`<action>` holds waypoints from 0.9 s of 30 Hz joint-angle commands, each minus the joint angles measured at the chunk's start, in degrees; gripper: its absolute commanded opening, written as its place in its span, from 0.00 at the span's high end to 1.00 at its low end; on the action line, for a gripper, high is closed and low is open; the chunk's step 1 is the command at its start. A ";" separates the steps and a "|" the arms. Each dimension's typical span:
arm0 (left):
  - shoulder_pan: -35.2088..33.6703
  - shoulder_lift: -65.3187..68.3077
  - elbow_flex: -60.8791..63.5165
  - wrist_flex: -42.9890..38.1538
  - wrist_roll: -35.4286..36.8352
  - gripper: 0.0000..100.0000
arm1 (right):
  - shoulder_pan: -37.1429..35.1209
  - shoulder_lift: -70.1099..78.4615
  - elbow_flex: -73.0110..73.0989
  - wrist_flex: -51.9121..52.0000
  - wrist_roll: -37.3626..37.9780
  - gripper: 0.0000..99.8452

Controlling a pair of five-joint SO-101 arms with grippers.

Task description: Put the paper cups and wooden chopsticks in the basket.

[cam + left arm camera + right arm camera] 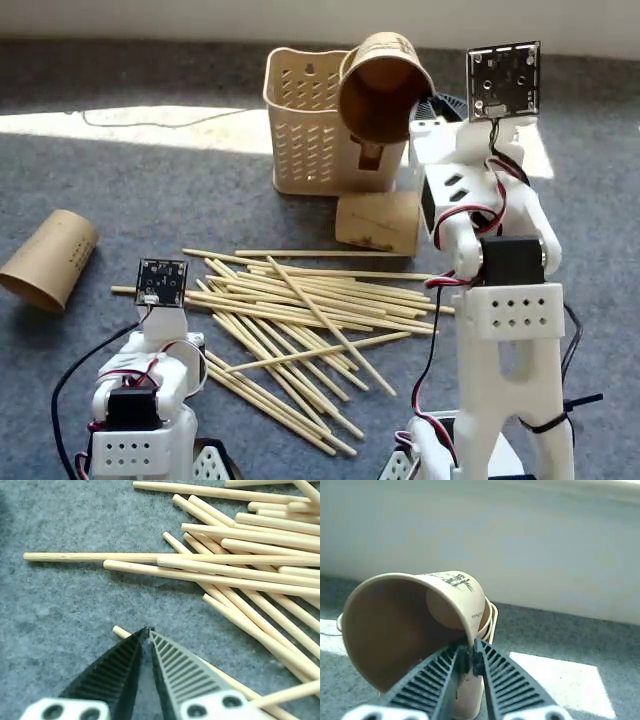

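Your right gripper clamps a paper cup above the basket; your left gripper, closed and seemingly empty, hovers over the chopsticks; two other cups await on the carpet.

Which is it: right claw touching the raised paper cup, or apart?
Touching. In the right wrist view the right claw is clamped shut on the rim wall of the paper cup.

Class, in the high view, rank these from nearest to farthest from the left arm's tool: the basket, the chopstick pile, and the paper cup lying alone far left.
1. Chopstick pile, just beside the left tool.
2. Lone paper cup, far left.
3. Basket, at the back.
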 commanded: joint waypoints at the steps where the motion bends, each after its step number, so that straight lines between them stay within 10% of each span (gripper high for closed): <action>1: 1.01 -0.66 1.01 0.09 0.26 0.99 | 0.66 -0.04 -3.47 -3.12 -0.44 0.99; 27: 1.01 -0.66 1.01 0.09 0.26 0.99 | -1.89 4.35 -3.47 -8.66 -0.44 0.90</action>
